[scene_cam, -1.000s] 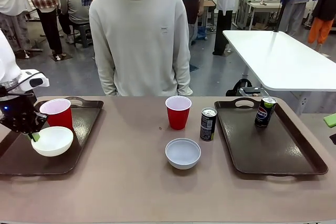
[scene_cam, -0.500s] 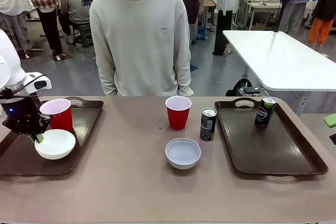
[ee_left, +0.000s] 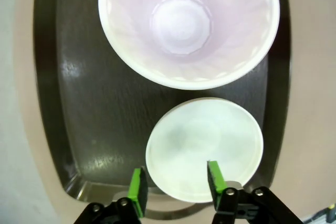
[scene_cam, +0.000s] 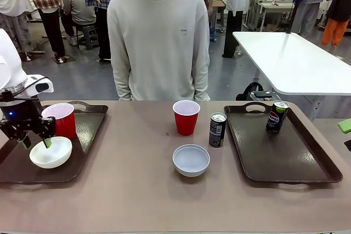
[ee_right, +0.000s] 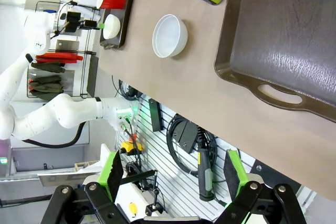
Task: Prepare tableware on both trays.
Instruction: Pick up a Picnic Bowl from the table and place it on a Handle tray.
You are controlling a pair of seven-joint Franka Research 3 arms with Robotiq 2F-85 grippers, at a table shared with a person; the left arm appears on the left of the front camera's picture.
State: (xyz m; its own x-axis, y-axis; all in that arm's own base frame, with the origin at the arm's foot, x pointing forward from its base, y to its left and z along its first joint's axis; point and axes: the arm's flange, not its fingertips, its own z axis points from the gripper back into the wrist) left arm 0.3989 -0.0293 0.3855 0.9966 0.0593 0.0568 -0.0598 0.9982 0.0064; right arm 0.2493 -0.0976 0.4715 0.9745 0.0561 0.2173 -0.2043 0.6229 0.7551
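The white bowl (scene_cam: 50, 153) rests on the left tray (scene_cam: 88, 130), just on the robot's side of the red cup (scene_cam: 60, 119) standing there. A second ago the left claw (scene_cam: 35, 143) pinched the bowl's rim; it has since let go and the bowl sits a little farther left on the tray. The claw's jaws are partly apart astride the rim, one pad (ee_left: 212, 169) over the inside, and they grip nothing. The person has stepped sideways. Far from the left tray, the right claw (ee_right: 173, 174) gapes wide and empty.
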